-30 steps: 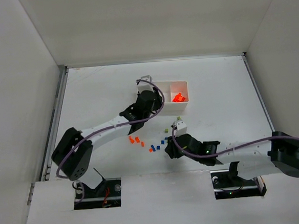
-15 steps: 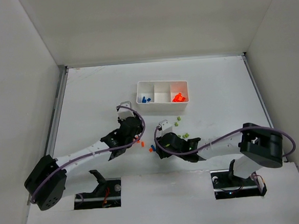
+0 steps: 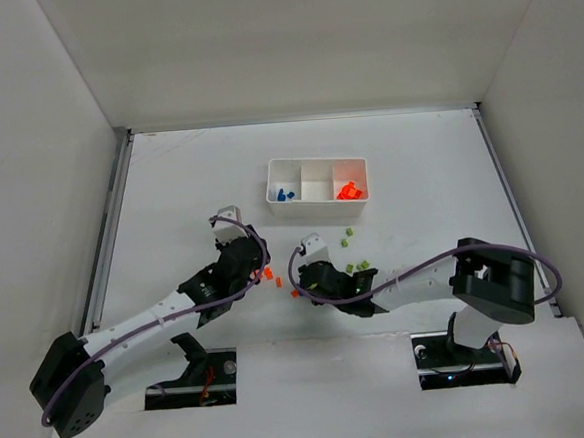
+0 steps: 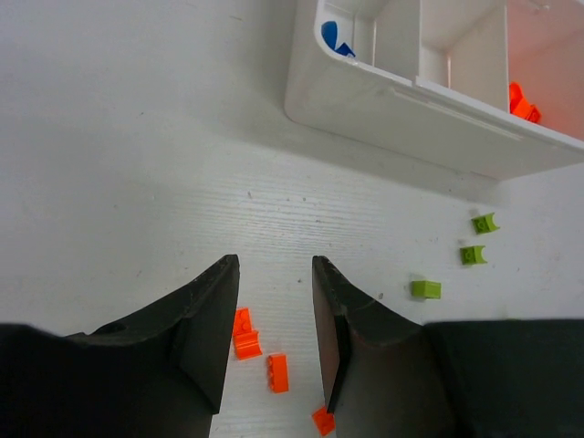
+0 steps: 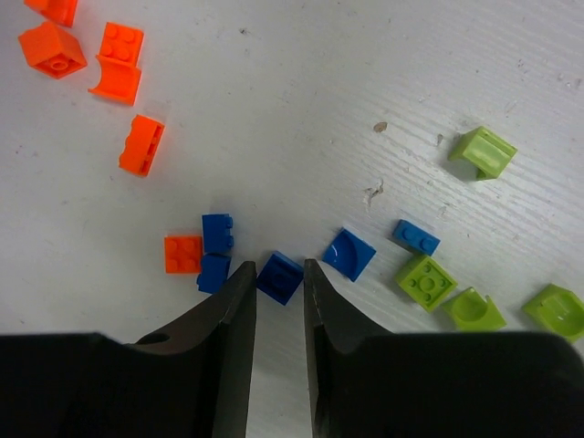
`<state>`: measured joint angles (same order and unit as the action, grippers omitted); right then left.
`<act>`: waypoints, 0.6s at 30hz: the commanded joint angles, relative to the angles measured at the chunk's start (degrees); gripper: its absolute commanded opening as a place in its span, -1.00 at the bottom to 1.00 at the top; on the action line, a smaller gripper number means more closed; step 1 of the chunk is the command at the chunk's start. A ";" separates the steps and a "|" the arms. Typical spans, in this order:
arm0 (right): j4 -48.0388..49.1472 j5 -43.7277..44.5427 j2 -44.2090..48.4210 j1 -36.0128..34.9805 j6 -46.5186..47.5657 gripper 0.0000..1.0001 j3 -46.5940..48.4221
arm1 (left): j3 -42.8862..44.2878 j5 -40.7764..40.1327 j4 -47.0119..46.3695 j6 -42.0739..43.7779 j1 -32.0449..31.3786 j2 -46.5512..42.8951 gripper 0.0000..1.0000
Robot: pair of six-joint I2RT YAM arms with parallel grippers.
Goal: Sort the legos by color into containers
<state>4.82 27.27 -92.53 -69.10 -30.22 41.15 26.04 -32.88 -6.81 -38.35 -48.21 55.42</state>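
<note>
Sorting barely begun: my right claw (image 5: 278,266) pinches a blue brick (image 5: 279,278) on the table (image 5: 301,109), left claw (image 4: 274,265) spread and empty; a few legos (image 3: 348,190) sit in the tray (image 4: 411,100), most lie loose.

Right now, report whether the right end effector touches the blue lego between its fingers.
Touching. Right wrist view: both fingers of the right end effector meet the blue lego, no gap.
</note>
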 commanded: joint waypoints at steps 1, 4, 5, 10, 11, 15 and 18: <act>-3.06 3.05 1.82 -0.64 0.42 -0.57 1.04 | -1.26 -1.83 2.67 -0.85 0.70 -2.68 -0.31; -2.80 2.53 5.33 -0.55 0.25 -0.61 0.78 | -2.83 -3.23 3.56 -1.03 0.61 -4.17 -0.31; -2.88 2.35 6.74 -0.55 0.51 -0.61 0.95 | -3.36 -3.50 3.73 -1.20 0.70 -4.70 -0.31; -0.44 -2.64 12.90 4.62 3.58 -0.61 3.14 | -4.33 -4.73 5.40 -0.59 0.79 -6.81 -0.31; 0.53 -4.05 13.08 6.55 4.72 -0.61 4.11 | -4.77 -4.91 5.49 -0.85 0.62 -7.34 -0.31; 2.38 -7.84 10.63 14.11 8.06 -0.63 10.78 | -5.48 -4.56 5.49 -1.29 0.18 -9.01 -0.31; 4.49 -10.47 4.84 19.29 10.26 -0.63 18.15 | -6.09 -4.12 6.02 -1.73 -1.14 -9.89 -0.31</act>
<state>3.88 20.75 -83.72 -53.34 -23.79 52.16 21.02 -36.10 -1.17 -39.27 -48.23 47.00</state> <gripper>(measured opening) 0.290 0.348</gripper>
